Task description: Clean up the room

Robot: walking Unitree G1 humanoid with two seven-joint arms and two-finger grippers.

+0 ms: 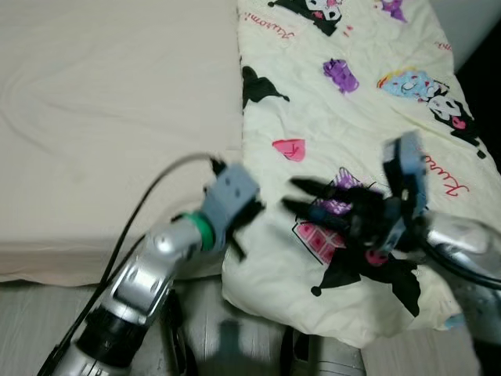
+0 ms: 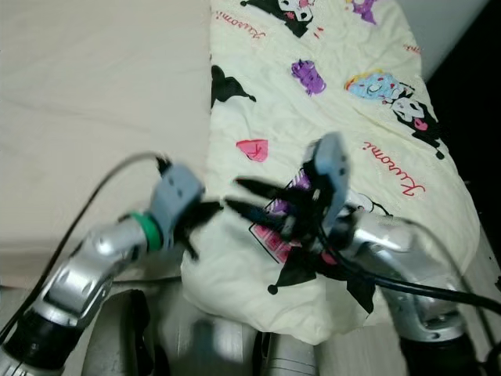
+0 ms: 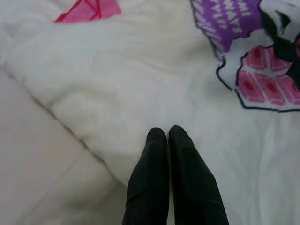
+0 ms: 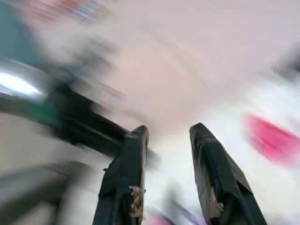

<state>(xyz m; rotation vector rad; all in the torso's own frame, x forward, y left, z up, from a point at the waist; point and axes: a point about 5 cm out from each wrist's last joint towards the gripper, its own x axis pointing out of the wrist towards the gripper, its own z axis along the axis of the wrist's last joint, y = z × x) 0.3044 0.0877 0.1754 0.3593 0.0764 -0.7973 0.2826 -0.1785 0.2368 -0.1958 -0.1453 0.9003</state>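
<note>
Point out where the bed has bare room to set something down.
The bare mattress, from the blanket edge leftward to the bed's front edge, is free. It is crowded at the blanket's near corner, where the left gripper and right gripper meet.

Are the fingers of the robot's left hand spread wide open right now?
No, the left hand's two black fingers are pressed together side by side, tips in the air above the edge of the printed blanket.
</note>
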